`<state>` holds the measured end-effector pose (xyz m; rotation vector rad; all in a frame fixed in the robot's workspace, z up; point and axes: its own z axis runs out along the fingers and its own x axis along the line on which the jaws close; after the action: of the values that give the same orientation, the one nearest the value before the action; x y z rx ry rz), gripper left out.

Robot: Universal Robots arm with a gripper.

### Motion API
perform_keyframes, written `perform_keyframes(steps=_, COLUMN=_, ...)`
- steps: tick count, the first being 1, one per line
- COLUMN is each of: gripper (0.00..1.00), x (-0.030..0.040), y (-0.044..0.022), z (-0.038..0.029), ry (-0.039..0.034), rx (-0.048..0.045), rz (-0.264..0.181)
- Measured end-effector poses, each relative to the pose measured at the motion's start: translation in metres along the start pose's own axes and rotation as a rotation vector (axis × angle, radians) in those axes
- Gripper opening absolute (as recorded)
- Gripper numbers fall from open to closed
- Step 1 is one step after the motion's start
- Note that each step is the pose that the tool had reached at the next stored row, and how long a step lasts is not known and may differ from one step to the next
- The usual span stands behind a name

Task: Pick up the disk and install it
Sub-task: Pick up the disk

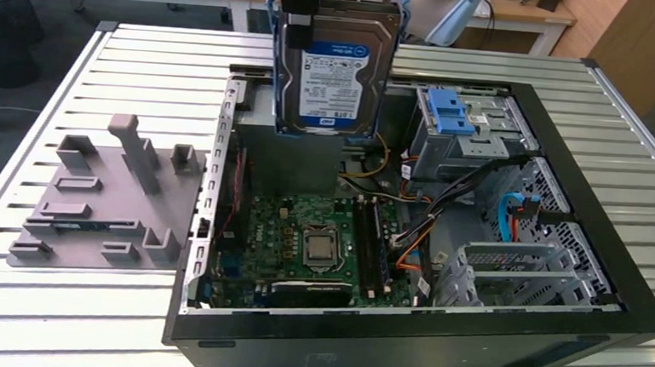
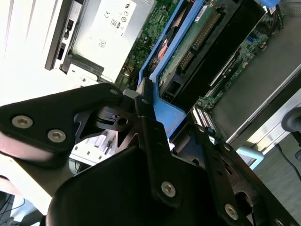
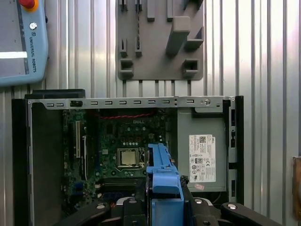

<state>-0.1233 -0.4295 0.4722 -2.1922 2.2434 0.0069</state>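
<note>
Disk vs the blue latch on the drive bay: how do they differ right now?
The disk is upright above the case, clamped in the gripper; the latch lies flat on the drive bay. The disk is larger, silver-grey with a label; the latch is plain blue. Both carry blue plastic.

1. Exterior view: the disk (image 1: 337, 73) stands upright at 12 o'clock of the case (image 1: 408, 350); its blue rails (image 1: 396, 34) end just inside the picture's edge, and it hides the case's interior behind it
2. The case's wall at 6 o'clock hides the floor just behind it
3. Cables (image 1: 409, 240) toward 3 o'clock overlap; where they end cannot be told
4. First wrist view: the gripper (image 3: 164, 202) is cut by the picture's edge; the disk clamped in it is edge-on, label face hidden
5. Second wrist view: the gripper's body covers only the near end of the disk
6. First wrist view: the plate (image 3: 160, 42) and pendant (image 3: 21, 42) are cut by the picture's edge
</note>
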Motion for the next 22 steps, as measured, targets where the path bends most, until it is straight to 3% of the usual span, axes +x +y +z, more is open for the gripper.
perform_keyframes(steps=22, gripper=0.36, x=0.0055, y=-0.0332, z=0.0015, ry=-0.0002, rx=0.0001, rz=0.000)
